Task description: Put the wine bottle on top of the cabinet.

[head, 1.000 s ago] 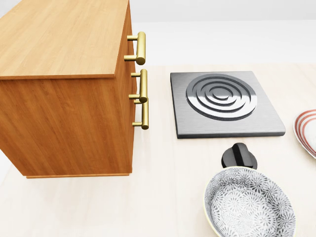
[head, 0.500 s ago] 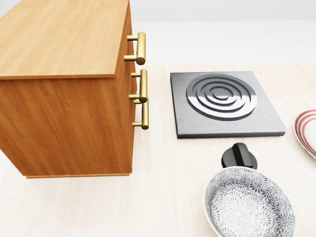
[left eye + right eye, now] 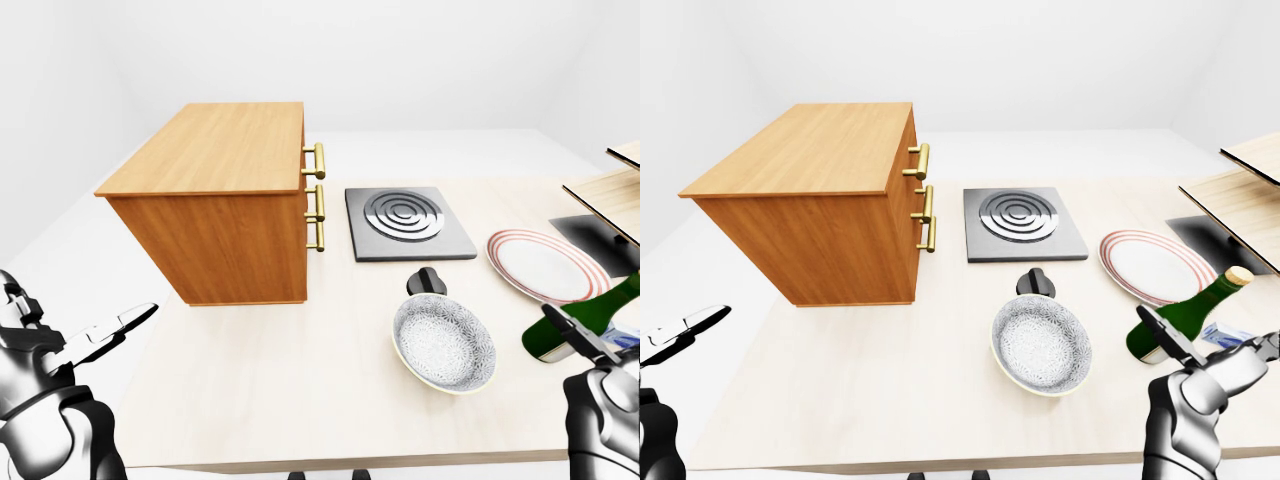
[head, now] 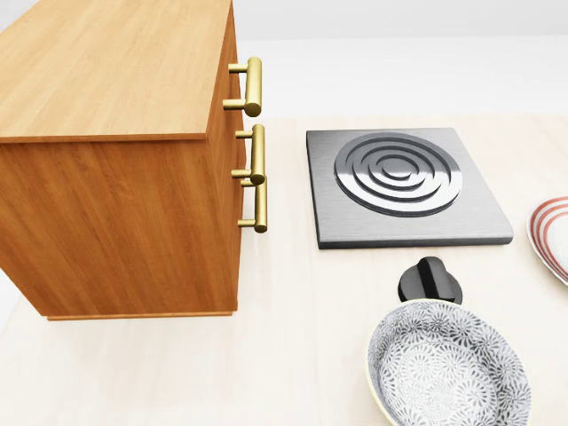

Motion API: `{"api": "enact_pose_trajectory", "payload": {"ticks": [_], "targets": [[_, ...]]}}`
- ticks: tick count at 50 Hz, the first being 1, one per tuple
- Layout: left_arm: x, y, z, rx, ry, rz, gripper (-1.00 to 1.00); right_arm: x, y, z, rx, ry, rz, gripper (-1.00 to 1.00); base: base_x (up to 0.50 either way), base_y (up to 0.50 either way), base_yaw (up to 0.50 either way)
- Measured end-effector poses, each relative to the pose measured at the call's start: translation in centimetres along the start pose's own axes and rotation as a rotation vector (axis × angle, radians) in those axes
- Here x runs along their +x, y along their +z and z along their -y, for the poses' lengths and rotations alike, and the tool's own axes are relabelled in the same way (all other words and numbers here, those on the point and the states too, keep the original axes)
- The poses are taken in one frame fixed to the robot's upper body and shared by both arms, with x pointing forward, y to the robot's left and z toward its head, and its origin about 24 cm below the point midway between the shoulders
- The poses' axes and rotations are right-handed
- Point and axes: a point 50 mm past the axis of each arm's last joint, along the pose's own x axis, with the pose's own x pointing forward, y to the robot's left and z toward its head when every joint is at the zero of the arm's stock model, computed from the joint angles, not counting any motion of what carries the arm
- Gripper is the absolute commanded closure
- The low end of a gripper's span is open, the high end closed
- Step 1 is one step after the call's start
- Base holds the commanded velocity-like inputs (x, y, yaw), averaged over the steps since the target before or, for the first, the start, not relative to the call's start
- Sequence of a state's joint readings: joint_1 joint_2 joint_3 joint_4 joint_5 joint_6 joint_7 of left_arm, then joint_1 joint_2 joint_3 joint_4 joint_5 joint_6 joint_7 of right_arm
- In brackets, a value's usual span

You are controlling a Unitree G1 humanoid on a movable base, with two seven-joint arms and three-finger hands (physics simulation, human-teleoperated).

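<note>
The green wine bottle [image 3: 1188, 312] with a tan cap appears to lie on the table at the right, neck pointing up-right in the right-eye view. My right hand [image 3: 1185, 350] is just below it with open fingers [image 3: 1162, 335] beside its base, not closed round it. The wooden cabinet [image 3: 215, 148] with brass handles stands at the left of the table, and its flat top also fills the upper left of the head view [image 4: 106, 71]. My left hand [image 3: 120, 325] is open at the lower left, off the table's edge, far from the bottle.
A grey hob [image 3: 405, 220] lies right of the cabinet, with a black knob [image 3: 428, 282] below it. A patterned bowl [image 3: 444, 343] and a red-rimmed plate [image 3: 545, 265] lie between the cabinet and the bottle. A wooden shelf [image 3: 610, 190] reaches in at the far right.
</note>
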State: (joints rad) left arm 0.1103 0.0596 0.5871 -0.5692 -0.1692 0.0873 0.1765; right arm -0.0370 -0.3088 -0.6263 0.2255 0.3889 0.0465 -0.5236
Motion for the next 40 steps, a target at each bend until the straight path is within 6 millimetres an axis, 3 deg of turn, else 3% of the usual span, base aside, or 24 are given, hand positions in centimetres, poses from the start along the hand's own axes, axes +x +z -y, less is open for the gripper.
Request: {"api": "enact_pose_trajectory", "payload": {"ticks": [40], "targets": [[-0.1,0.0,0.2,0.006,-0.006,-0.001,-1.00,2.5,-1.1,-1.0,-0.083,-0.017,-0.037,-1.00,0.00,0.00,0.00]]}}
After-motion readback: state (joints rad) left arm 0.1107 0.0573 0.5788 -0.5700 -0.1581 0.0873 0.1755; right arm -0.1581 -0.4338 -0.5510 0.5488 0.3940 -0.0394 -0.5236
